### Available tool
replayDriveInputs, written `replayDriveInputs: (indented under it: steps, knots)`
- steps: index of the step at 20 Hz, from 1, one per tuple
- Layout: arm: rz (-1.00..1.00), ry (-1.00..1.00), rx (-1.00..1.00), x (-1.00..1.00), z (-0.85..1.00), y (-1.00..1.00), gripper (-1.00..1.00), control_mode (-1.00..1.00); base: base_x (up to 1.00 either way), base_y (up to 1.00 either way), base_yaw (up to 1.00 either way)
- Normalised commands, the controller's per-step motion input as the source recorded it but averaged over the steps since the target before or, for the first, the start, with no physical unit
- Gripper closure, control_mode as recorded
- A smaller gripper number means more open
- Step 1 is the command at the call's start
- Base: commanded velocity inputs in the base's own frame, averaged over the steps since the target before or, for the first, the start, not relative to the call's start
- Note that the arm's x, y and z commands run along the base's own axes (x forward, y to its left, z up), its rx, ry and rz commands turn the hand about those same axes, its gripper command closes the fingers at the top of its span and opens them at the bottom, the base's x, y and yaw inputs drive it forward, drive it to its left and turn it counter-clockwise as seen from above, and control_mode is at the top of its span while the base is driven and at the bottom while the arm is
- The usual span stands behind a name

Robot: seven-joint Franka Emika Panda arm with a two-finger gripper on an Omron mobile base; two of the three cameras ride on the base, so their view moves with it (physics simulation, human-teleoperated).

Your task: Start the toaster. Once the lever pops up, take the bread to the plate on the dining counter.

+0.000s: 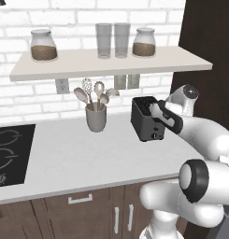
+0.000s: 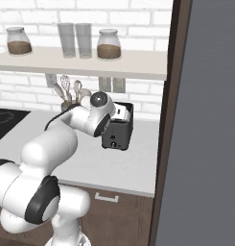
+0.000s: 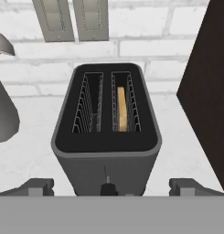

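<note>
Claw (image 3: 111, 187) above the toaster (image 3: 105, 132).
Your claw's tips stand wide apart; the bread (image 3: 122, 109) sits in one slot, near the tabletop's (image 1: 88, 154) back edge.

In the right base view the arm's wrist covers the left side of the toaster (image 2: 120, 130); in the hand view the bread (image 3: 122, 109) sits edge-on in the right slot, most of it sunk from sight; the toaster's lower front is cut off there, its lever perhaps that small dark nub; the hob (image 1: 10, 154) runs off the surface's left edge.
</note>
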Motion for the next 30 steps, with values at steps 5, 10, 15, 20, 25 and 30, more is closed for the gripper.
replayDriveInputs:
  steps: [5, 10, 15, 20, 25, 30]
  knots:
    - [0.0, 0.0, 0.0, 0.0, -0.03, 0.0, -1.0, -1.0, 0.0, 0.0, 0.0]
    - [0.0, 0.0, 0.0, 0.0, -0.04, 0.0, -1.0, -1.0, 0.0, 0.0, 0.0]
    - [0.0, -0.01, 0.0, 0.0, 0.0, 0.0, -1.0, -1.0, 0.0, 0.0, 0.0]
    - [0.0, -0.03, 0.0, 0.0, 0.0, 0.0, -1.0, -1.0, 0.0, 0.0, 0.0]
    - [0.0, -0.04, 0.0, 0.0, 0.0, 0.0, -1.0, -1.0, 0.0, 0.0, 0.0]
    - [0.0, -0.03, 0.0, 0.0, 0.0, 0.0, -1.0, -1.0, 0.0, 0.0, 0.0]
